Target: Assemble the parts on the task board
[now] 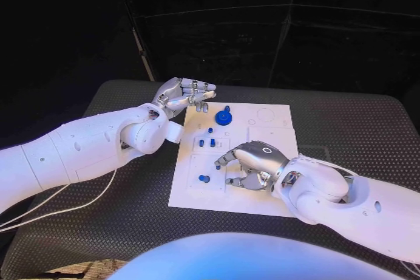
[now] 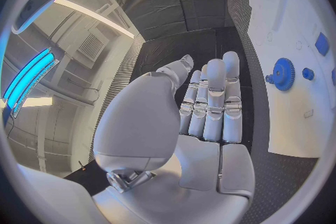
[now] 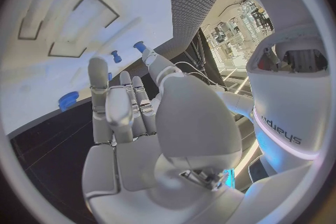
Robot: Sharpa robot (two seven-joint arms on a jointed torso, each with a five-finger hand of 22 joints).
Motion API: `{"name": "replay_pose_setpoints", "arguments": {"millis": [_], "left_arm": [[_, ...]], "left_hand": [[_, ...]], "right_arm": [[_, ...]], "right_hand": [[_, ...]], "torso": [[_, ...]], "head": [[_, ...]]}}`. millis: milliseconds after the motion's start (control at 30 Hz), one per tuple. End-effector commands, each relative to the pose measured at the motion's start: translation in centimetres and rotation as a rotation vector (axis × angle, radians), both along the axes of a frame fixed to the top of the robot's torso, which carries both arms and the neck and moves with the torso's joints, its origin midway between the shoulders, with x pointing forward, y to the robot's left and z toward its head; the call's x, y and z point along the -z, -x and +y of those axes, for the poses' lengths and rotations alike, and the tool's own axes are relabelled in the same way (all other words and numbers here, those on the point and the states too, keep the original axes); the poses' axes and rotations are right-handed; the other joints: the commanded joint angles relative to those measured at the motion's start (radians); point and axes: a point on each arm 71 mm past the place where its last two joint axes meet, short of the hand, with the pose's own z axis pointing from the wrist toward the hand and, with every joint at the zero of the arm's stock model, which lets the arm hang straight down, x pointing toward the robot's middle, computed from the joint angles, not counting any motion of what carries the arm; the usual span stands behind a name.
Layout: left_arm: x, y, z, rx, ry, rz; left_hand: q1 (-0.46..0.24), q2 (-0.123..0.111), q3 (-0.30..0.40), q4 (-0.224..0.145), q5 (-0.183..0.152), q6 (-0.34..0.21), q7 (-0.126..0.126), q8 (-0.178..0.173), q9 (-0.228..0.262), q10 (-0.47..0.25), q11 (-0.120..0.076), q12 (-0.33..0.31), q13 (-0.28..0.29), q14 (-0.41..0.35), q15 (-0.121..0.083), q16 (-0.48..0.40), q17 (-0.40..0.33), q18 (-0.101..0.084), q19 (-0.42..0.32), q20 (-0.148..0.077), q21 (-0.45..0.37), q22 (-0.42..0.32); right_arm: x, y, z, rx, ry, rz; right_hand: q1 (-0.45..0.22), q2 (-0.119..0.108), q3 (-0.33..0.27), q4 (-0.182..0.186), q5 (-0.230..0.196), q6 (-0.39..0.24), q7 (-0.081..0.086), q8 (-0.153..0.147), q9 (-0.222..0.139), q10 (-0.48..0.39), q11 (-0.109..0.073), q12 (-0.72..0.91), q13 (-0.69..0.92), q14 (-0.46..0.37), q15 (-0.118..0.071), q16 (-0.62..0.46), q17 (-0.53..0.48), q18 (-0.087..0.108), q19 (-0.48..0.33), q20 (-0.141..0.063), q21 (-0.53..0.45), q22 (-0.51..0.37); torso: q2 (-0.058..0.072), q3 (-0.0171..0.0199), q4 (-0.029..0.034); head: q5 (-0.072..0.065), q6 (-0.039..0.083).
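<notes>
We see our left hand (image 1: 186,95) empty, fingers loosely apart, beside the board (image 1: 271,131); our right hand (image 1: 254,164) hovers over it, empty, fingers curled.

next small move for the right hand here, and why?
Probably lower the right hand onto the small blue piece near the board's front left. That hand hovers over the board's near part with nothing visibly in it, and that piece lies loose just beside its fingers. The left hand sits at the far corner by the blue gear.
</notes>
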Motion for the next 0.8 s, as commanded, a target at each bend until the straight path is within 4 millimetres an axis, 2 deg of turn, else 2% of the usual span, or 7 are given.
{"name": "replay_pose_setpoints", "arguments": {"millis": [33,300,600,667,700,733,800], "left_arm": [[-0.1,0.0,0.0,0.006,0.007,-0.001],[0.0,-0.1,0.0,0.005,0.007,0.000],[0.1,-0.2,-0.1,0.005,0.007,0.001],[0.1,-0.2,0.0,0.004,0.006,0.002],[0.1,-0.2,0.0,0.005,0.006,0.002],[0.1,-0.2,-0.1,0.005,0.007,0.002],[0.1,-0.2,-0.1,0.006,0.007,0.002]], "left_hand": [[0.002,0.010,-0.008,0.000,0.003,-0.006,-0.002,0.002,0.000,-0.007,-0.002,0.004,0.002,-0.006,-0.003,-0.007,-0.001,0.005,-0.001,0.008,-0.007,-0.001],[0.002,0.009,-0.010,0.001,0.003,-0.008,-0.001,0.002,0.000,-0.009,-0.001,0.005,0.002,-0.007,-0.002,-0.007,-0.001,0.005,-0.001,0.008,-0.008,-0.002],[0.002,0.009,-0.010,0.001,0.003,-0.008,-0.001,0.002,0.000,-0.009,-0.001,0.005,0.002,-0.007,-0.002,-0.007,-0.001,0.005,-0.001,0.008,-0.008,-0.002],[0.002,0.009,-0.010,0.001,0.003,-0.008,-0.001,0.002,0.000,-0.009,-0.001,0.005,0.002,-0.007,-0.002,-0.007,-0.001,0.005,-0.001,0.008,-0.008,-0.002],[0.002,0.009,-0.010,0.001,0.003,-0.008,-0.001,0.002,0.000,-0.009,-0.001,0.005,0.002,-0.007,-0.002,-0.007,-0.001,0.005,-0.001,0.008,-0.008,-0.002],[0.002,0.009,-0.010,0.001,0.003,-0.008,-0.001,0.002,0.000,-0.009,-0.001,0.005,0.002,-0.007,-0.002,-0.007,-0.001,0.005,-0.001,0.008,-0.008,-0.002],[0.002,0.009,-0.010,0.001,0.003,-0.008,-0.001,0.002,0.000,-0.009,-0.001,0.005,0.002,-0.007,-0.002,-0.007,-0.001,0.005,-0.001,0.008,-0.008,-0.002]], "right_arm": [[-1.1,-0.2,-1.0,0.055,-0.114,0.076],[-1.7,-0.5,-2.1,0.092,-0.159,0.133],[-1.5,-0.7,-1.4,0.088,-0.147,0.163],[-1.1,-0.8,-0.8,0.091,-0.110,0.164],[-1.0,-0.9,-0.5,0.093,-0.095,0.162],[-0.9,-0.9,-0.3,0.095,-0.083,0.159],[-0.8,-1.0,0.3,0.099,-0.059,0.151]], "right_hand": [[0.001,0.015,-0.010,0.002,0.011,0.023,0.003,0.008,0.002,0.036,0.003,0.027,0.002,0.011,-0.006,0.009,0.019,0.004,0.022,0.000,0.016,0.026],[-0.007,0.015,-0.024,0.010,0.018,0.042,0.007,0.009,0.002,0.077,0.002,0.055,-0.001,0.017,-0.006,0.021,0.036,0.000,0.038,0.000,0.029,0.048],[0.001,0.005,-0.062,0.013,0.034,0.079,-0.033,0.014,0.001,0.337,-0.062,0.358,0.169,0.054,-0.056,0.113,0.182,-0.029,0.139,-0.043,0.131,0.221],[-0.012,0.017,-0.093,0.031,0.039,0.084,-0.035,0.011,-0.001,0.369,-0.061,0.801,0.652,0.067,-0.056,0.166,0.271,-0.041,0.171,-0.049,0.169,0.286],[-0.013,0.022,-0.106,0.038,0.043,0.084,-0.032,0.011,-0.001,0.381,-0.063,0.949,0.821,0.071,-0.056,0.185,0.303,-0.048,0.179,-0.040,0.182,0.306],[-0.021,0.028,-0.116,0.047,0.043,0.085,-0.021,0.012,-0.001,0.399,-0.068,1.054,0.957,0.075,-0.041,0.202,0.334,-0.048,0.189,-0.045,0.195,0.330],[-0.023,0.037,-0.126,0.055,0.045,0.088,-0.021,0.016,0.000,0.432,-0.055,1.155,1.097,0.079,-0.050,0.219,0.365,-0.054,0.201,-0.035,0.211,0.357]], "torso": [[0.001,0.0011,-0.0001],[0.001,0.0009,0.0021],[0.000,-0.0008,0.0029],[0.001,-0.0008,0.0013],[0.002,-0.0007,0.0010],[0.002,-0.0010,0.0013],[0.002,-0.0011,0.0023]], "head": [[-0.013,0.008],[-0.021,0.012],[-0.021,0.017],[-0.019,0.017],[-0.019,0.017],[-0.019,0.017],[-0.019,0.016]]}}
